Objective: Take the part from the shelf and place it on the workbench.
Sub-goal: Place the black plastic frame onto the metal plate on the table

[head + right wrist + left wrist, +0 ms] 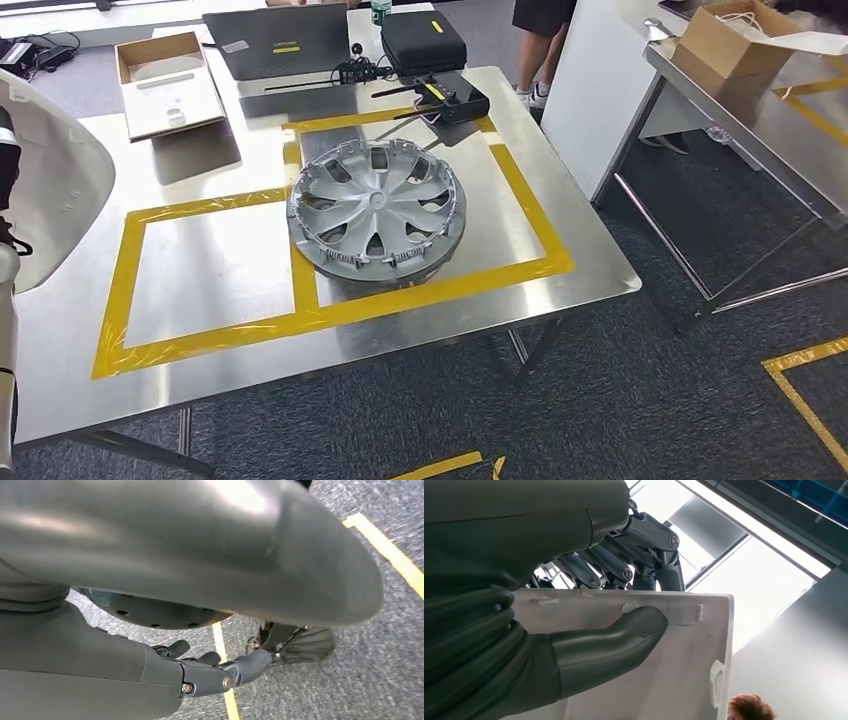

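A large white moulded plastic part (48, 190) stands at the far left of the head view, over the left edge of the steel workbench (210, 275). In the left wrist view my left hand (614, 560) grips the top edge of this white part (664, 665), thumb on the near face and fingers over the far side. My right hand (200, 672) hangs low above the carpet, fingers loosely curled and apart, holding nothing. Yellow tape marks two rectangles on the workbench.
A silver hubcap (377, 210) lies in the right taped rectangle. Behind it are a black device with antennas (450, 98), a black case (424, 40), a laptop (280, 40) and a flat cardboard box (168, 85). A second steel table (770, 120) stands right; a person (540, 40) stands behind.
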Motion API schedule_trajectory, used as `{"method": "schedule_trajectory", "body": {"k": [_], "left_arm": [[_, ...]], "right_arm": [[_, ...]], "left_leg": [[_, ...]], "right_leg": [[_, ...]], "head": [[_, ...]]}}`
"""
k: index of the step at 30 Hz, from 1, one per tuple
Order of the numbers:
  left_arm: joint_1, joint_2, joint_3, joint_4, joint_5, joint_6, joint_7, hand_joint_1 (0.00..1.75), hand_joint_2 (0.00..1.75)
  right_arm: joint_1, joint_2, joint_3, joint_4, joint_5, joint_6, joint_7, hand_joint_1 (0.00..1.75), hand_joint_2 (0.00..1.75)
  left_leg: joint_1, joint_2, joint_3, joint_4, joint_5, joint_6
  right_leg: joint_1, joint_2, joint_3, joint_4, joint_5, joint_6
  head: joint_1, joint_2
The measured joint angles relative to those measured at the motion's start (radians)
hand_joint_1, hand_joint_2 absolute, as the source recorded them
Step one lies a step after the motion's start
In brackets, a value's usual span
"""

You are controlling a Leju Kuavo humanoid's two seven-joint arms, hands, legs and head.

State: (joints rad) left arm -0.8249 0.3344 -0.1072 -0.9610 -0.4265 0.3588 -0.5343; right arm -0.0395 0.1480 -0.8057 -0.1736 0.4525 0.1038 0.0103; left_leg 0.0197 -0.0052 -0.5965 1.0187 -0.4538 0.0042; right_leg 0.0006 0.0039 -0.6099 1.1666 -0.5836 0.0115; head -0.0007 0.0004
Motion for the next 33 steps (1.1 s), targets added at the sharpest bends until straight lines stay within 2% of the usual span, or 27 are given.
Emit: {"method": "schedule_trajectory", "body": {"k": [1,2,3,4,5,6,7,8,9,10,13,14,15,17,18,19,20,21,22,23,24,25,26,28,29,31,33], "left_arm": [[-0.001,-0.002,0.0,0.003,0.0,0.001,-0.001,1.75,1.75],[-0.001,-0.004,0.0,0.006,0.0,0.001,-0.002,1.75,1.75],[0.0,-0.005,0.0,0.009,0.0,0.002,-0.002,1.75,1.75],[0.0,-0.006,0.0,0.012,0.001,0.002,-0.002,1.75,1.75],[0.0,-0.007,0.0,0.013,0.001,0.002,-0.003,1.75,1.75],[-0.001,-0.008,0.0,0.014,0.002,0.003,-0.005,1.75,1.75],[-0.002,-0.008,0.0,0.016,0.003,0.003,-0.006,1.75,1.75],[-0.003,-0.009,0.0,0.018,0.004,0.003,-0.007,1.75,1.75],[-0.004,-0.009,0.0,0.021,0.006,0.004,-0.008,1.75,1.75],[-0.005,-0.009,0.0,0.023,0.006,0.004,-0.009,1.75,1.75],[-0.008,-0.008,-0.001,0.025,0.007,0.004,-0.01,1.75,1.75],[-0.01,-0.006,-0.001,0.027,0.007,0.005,-0.01,1.75,1.75],[-0.012,-0.006,-0.001,0.029,0.007,0.006,-0.01,1.75,1.75],[-0.012,-0.005,-0.001,0.038,0.008,0.008,-0.008,1.75,1.75],[-0.01,-0.005,-0.001,0.043,0.008,0.009,-0.008,1.75,1.75],[-0.009,-0.005,-0.002,0.048,0.008,0.009,-0.008,1.75,1.75],[-0.009,-0.005,-0.002,0.052,0.008,0.009,-0.007,1.75,1.75],[-0.011,-0.005,-0.002,0.056,0.008,0.009,-0.007,1.75,1.75],[-0.014,-0.005,-0.003,0.06,0.008,0.009,-0.007,1.75,1.75],[-0.017,-0.005,-0.003,0.064,0.008,0.009,-0.005,1.75,1.75],[-0.02,-0.005,-0.003,0.068,0.009,0.009,-0.003,1.75,1.75],[-0.022,-0.006,-0.003,0.072,0.011,0.008,0.0,1.75,1.75],[-0.023,-0.006,-0.004,0.077,0.013,0.008,0.003,1.75,1.75],[-0.027,-0.008,-0.004,0.086,0.017,0.006,0.004,1.75,1.75],[-0.03,-0.008,-0.004,0.091,0.018,0.004,0.003,1.75,1.75],[-0.036,-0.01,-0.005,0.102,0.019,0.0,-0.003,1.75,1.75],[-0.042,-0.011,-0.008,0.118,0.022,-0.005,-0.011,1.75,1.75]], "right_arm": [[0.0,0.0,0.0,0.0,0.002,0.0,0.0,0.0,0.0],[0.001,0.0,0.0,0.0,0.003,0.0,0.0,0.0,0.0],[0.002,0.0,0.0,0.0,0.004,0.0,0.0,0.0,0.0],[0.003,0.0,0.0,0.0,0.004,0.0,0.0,0.0,0.0],[0.005,0.0,0.0,0.0,0.004,0.0,0.0,0.0,0.0],[0.005,0.0,0.0,0.0,0.005,0.0,0.0,0.0,0.0],[0.006,-0.001,0.0,0.0,0.005,0.0,0.0,0.0,0.0],[0.005,-0.001,0.0,0.0,0.005,0.001,0.0,0.0,0.0],[0.005,-0.001,0.0,0.0,0.005,0.001,0.0,0.0,0.0],[0.004,-0.001,0.0,0.0,0.006,0.001,0.0,0.0,0.0],[0.005,-0.002,0.0,0.0,0.007,0.003,0.0,0.0,0.0],[0.005,-0.002,0.0,0.0,0.007,0.004,0.0,0.0,0.0],[0.006,-0.002,0.0,0.0,0.007,0.004,0.0,0.0,0.0],[0.005,-0.002,0.0,0.0,0.008,0.006,0.001,0.0,0.0],[0.005,-0.002,0.0,0.0,0.008,0.006,0.001,0.0,0.0],[0.006,-0.002,0.0,0.0,0.008,0.007,0.001,0.0,0.0],[0.007,-0.002,0.0,0.0,0.008,0.007,0.001,0.0,0.0],[0.007,-0.002,0.0,0.0,0.008,0.008,0.001,0.0,0.0],[0.006,-0.002,0.0,0.0,0.008,0.009,0.001,0.0,0.0],[0.006,-0.003,0.0,0.0,0.007,0.009,0.001,0.0,0.0],[0.005,-0.003,0.0,0.0,0.007,0.01,0.001,0.0,0.0],[0.005,-0.004,-0.001,0.0,0.007,0.01,0.001,0.0,0.0],[0.005,-0.004,-0.001,0.0,0.006,0.01,0.0,0.0,0.0],[0.006,-0.005,-0.001,0.0,0.005,0.01,0.0,0.0,0.0],[0.006,-0.005,-0.001,0.0,0.005,0.011,0.0,0.0,0.0],[0.006,-0.006,-0.002,0.0,0.005,0.013,-0.001,0.0,0.0],[0.007,-0.006,-0.002,0.0,0.004,0.014,-0.003,0.0,0.0]], "left_leg": [[0.0,0.0,0.005,0.0,-0.005,0.002],[-0.001,0.0,0.011,0.0,-0.011,0.002],[-0.001,0.0,0.018,0.0,-0.018,0.001],[-0.001,-0.001,0.028,0.0,-0.025,-0.001],[-0.001,-0.001,0.039,0.0,-0.034,-0.002],[-0.001,-0.001,0.05,-0.001,-0.042,-0.005],[-0.002,-0.002,0.058,-0.001,-0.051,-0.008],[-0.004,-0.003,0.063,-0.001,-0.058,-0.013],[-0.005,-0.004,0.065,-0.002,-0.062,-0.018],[-0.006,-0.004,0.067,-0.005,-0.064,-0.025],[-0.003,-0.002,0.066,0.01,-0.08,-0.042],[-0.002,-0.001,0.05,0.046,-0.098,-0.045],[-0.001,0.0,0.018,0.104,-0.12,-0.048],[-0.001,0.0,-0.068,0.238,-0.158,-0.053],[0.0,0.0,-0.101,0.274,-0.153,-0.055],[0.001,0.0,-0.115,0.273,-0.128,-0.057],[0.002,0.001,-0.108,0.232,-0.085,-0.057],[0.003,0.002,-0.086,0.163,-0.034,-0.057],[0.001,0.003,-0.059,0.097,0.0,-0.056],[0.0,0.003,-0.037,0.046,0.02,-0.051],[-0.001,0.003,-0.025,0.016,0.025,-0.045],[-0.003,0.002,-0.021,0.008,0.02,-0.039],[-0.002,0.0,-0.021,0.005,0.02,-0.034],[-0.002,-0.002,-0.021,0.003,0.02,-0.032],[-0.003,-0.003,-0.021,0.003,0.02,-0.03],[-0.004,-0.002,-0.021,0.003,0.018,-0.026],[-0.005,-0.002,-0.021,0.004,0.017,-0.022]], "right_leg": [[-0.001,0.0,-0.049,0.074,-0.021,0.002],[-0.002,0.0,-0.093,0.132,-0.029,0.002],[-0.002,0.0,-0.123,0.157,-0.017,0.001],[-0.001,0.0,-0.133,0.141,0.015,-0.002],[-0.001,0.0,-0.124,0.089,0.064,-0.006],[0.001,0.0,-0.102,0.012,0.118,-0.012],[0.004,0.0,-0.077,-0.057,0.155,-0.019],[0.006,-0.001,-0.057,-0.108,0.174,-0.024],[0.009,-0.001,-0.046,-0.135,0.177,-0.028],[0.011,-0.001,-0.041,-0.14,0.168,-0.031],[0.006,0.0,-0.022,-0.156,0.161,-0.044],[0.004,0.0,-0.013,-0.161,0.159,-0.05],[0.003,0.0,-0.006,-0.164,0.156,-0.054],[0.003,0.0,0.003,-0.163,0.146,-0.059],[0.002,0.001,0.008,-0.162,0.141,-0.06],[0.002,0.002,0.014,-0.16,0.135,-0.058],[0.002,0.003,0.021,-0.158,0.128,-0.056],[0.001,0.004,0.028,-0.155,0.12,-0.053],[0.003,0.005,0.033,-0.151,0.113,-0.048],[0.004,0.005,0.035,-0.147,0.106,-0.042],[0.005,0.006,0.035,-0.144,0.102,-0.037],[0.008,0.006,0.033,-0.143,0.1,-0.037],[0.009,0.006,0.032,-0.143,0.1,-0.042],[0.011,0.004,0.033,-0.145,0.1,-0.054],[0.011,0.004,0.035,-0.147,0.101,-0.056],[0.01,0.004,0.037,-0.152,0.102,-0.054],[0.01,0.004,0.039,-0.155,0.104,-0.047]], "head": [[0.001,0.0],[0.001,0.0],[0.001,0.0],[0.001,0.0],[0.002,0.0],[0.002,0.0],[0.002,0.0],[0.002,0.0],[0.001,0.0],[0.0,0.0],[-0.005,0.0],[-0.007,0.0],[-0.009,0.0],[-0.012,0.0],[-0.013,0.0],[-0.013,0.0],[-0.013,0.0],[-0.013,0.0],[-0.013,0.0],[-0.014,0.0],[-0.013,0.0],[-0.012,0.0],[-0.01,0.0],[-0.007,0.0],[-0.006,0.0],[-0.005,0.0],[-0.005,0.0]]}}
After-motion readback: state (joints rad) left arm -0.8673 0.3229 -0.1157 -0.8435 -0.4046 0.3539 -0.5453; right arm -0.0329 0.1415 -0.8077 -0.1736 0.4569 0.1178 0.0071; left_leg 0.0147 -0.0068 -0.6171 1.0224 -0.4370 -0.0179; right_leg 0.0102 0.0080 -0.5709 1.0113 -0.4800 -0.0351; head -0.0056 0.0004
